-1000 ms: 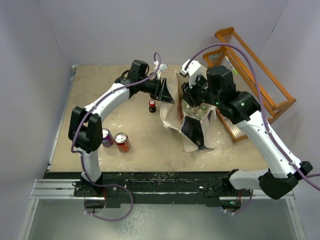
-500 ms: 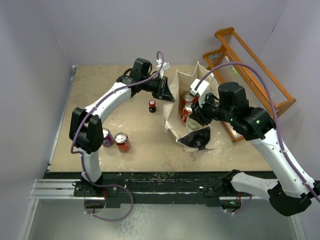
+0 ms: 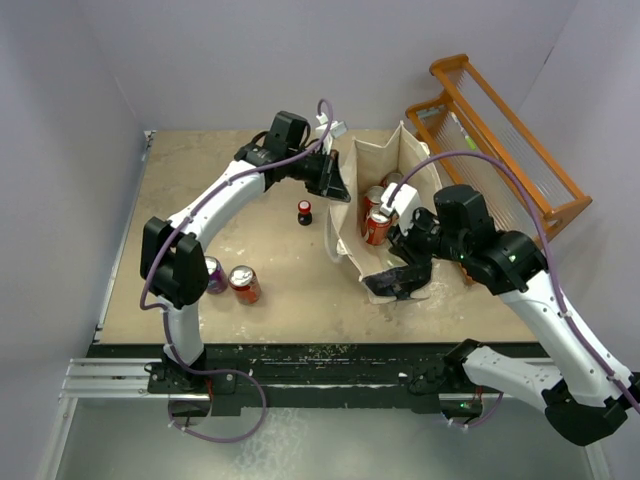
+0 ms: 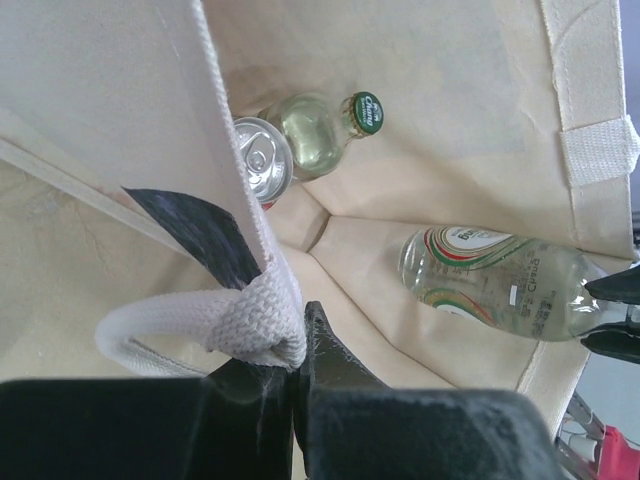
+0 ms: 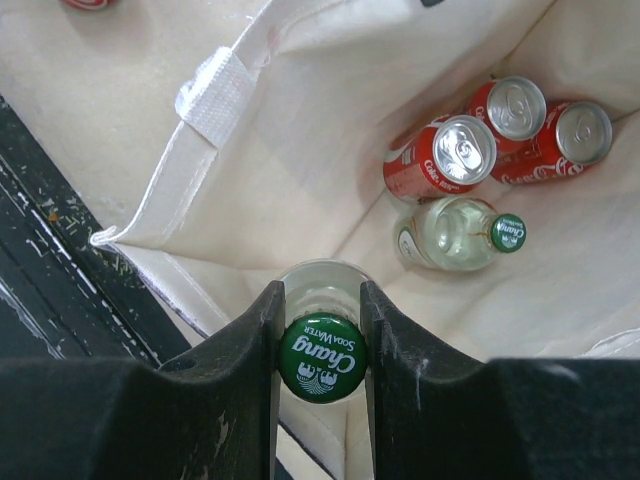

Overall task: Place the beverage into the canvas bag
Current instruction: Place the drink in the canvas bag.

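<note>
While left claw (image 4: 292, 345) clamps bag handle (image 4: 250, 318), right claw (image 5: 320, 300) grips "Chang Soda Water" bottle (image 5: 320, 358)

You're closing left gripper (image 4: 296, 345) onto handle (image 4: 190, 320) of bag (image 3: 375, 165), jaws apart a second ago. You're drawing right gripper (image 5: 320, 310), bottle (image 5: 321, 358) in it, back from far over bag toward its near end. Bag mouth is spreading wider, cans (image 3: 378, 228) inside now showing from above.
</note>
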Controlling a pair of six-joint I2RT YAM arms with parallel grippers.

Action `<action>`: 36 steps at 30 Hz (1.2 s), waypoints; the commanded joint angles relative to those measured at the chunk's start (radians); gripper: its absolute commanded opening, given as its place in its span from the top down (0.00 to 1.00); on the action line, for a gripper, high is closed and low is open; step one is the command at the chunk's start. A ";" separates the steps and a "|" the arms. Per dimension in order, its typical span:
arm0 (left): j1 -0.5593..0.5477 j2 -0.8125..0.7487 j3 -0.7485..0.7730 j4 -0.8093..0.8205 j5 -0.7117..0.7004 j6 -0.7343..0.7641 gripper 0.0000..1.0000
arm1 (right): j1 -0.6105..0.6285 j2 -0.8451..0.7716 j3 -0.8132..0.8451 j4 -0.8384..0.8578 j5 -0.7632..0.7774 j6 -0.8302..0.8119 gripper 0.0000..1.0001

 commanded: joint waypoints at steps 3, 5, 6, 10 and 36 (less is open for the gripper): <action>0.008 -0.073 0.109 -0.021 -0.001 0.048 1.00 | 0.002 -0.040 -0.027 0.051 0.053 0.012 1.00; 0.008 -0.070 0.137 -0.047 -0.011 0.061 1.00 | 0.002 -0.047 -0.042 0.059 0.065 0.010 1.00; 0.008 -0.068 0.154 -0.066 -0.016 0.068 1.00 | 0.003 -0.048 -0.048 0.062 0.068 0.009 1.00; 0.008 -0.054 0.212 -0.118 -0.017 0.087 1.00 | 0.002 -0.058 -0.075 0.079 0.082 0.010 1.00; 0.007 -0.038 0.164 -0.128 -0.013 0.249 1.00 | -0.011 0.111 -0.060 0.459 0.273 0.080 1.00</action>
